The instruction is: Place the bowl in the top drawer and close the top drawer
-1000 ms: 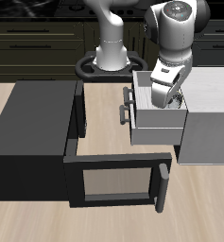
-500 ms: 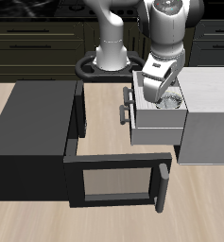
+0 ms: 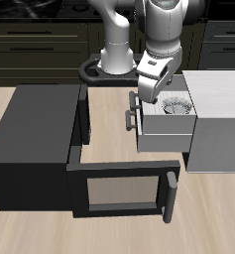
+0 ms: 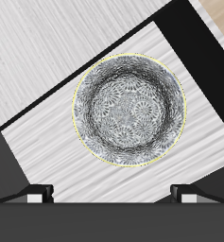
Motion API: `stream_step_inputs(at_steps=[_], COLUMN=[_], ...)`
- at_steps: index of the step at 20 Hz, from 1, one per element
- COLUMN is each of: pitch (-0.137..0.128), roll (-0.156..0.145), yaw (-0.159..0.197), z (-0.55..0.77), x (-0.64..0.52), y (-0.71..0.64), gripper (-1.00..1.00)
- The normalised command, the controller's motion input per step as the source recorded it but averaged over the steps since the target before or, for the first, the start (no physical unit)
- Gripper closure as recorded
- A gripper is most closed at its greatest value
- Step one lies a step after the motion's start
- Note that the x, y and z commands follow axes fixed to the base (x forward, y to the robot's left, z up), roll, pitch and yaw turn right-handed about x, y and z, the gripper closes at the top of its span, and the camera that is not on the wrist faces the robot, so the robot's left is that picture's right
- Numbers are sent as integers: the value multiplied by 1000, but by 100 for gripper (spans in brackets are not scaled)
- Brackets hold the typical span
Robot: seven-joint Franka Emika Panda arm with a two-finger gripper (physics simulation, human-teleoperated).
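The bowl (image 3: 175,105) sits inside the top drawer (image 3: 167,135), which stands pulled out from the light grey cabinet (image 3: 220,124). The gripper (image 3: 149,97) hangs just above the drawer, off to the handle side of the bowl and holding nothing. In the wrist view its two fingertips (image 4: 32,192) show well apart, with only drawer floor and dark shadow between them.

The relation that matters now: the drawer's bar handle (image 3: 132,112) faces away from the cabinet, and the gripper is already near that front end. Closing looks like a push on the drawer front along the sliding direction, toward the cabinet (judged from the layout, not seen).

The bowl (image 4: 129,110) in the wrist view: round, shallow, silver-grey, mottled lacy pattern inside, thin pale rim. It rests flat on the drawer's pale streaked floor (image 4: 94,184), clear of the walls, upright.

The placing step looks done; the closing is not yet done.

The black box (image 3: 35,139) stands beside, its glass door (image 3: 119,190) swung open.
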Motion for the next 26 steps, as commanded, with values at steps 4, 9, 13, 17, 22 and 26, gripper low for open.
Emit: stream_step_inputs(at_steps=[4, 9, 13, 17, 22, 26], pitch=[-10, -2, 5, 16, 2, 15], roll=[-26, -10, -41, -20, -23, -56], yaw=[38, 21, 35, 14, -1, 12], z=[138, 85, -34, -42, -21, -56], x=[-30, -20, 42, -21, -2, 0], y=[-249, -143, -263, -204, -140, -366], gripper=[-100, -100, -100, -100, -100, -100])
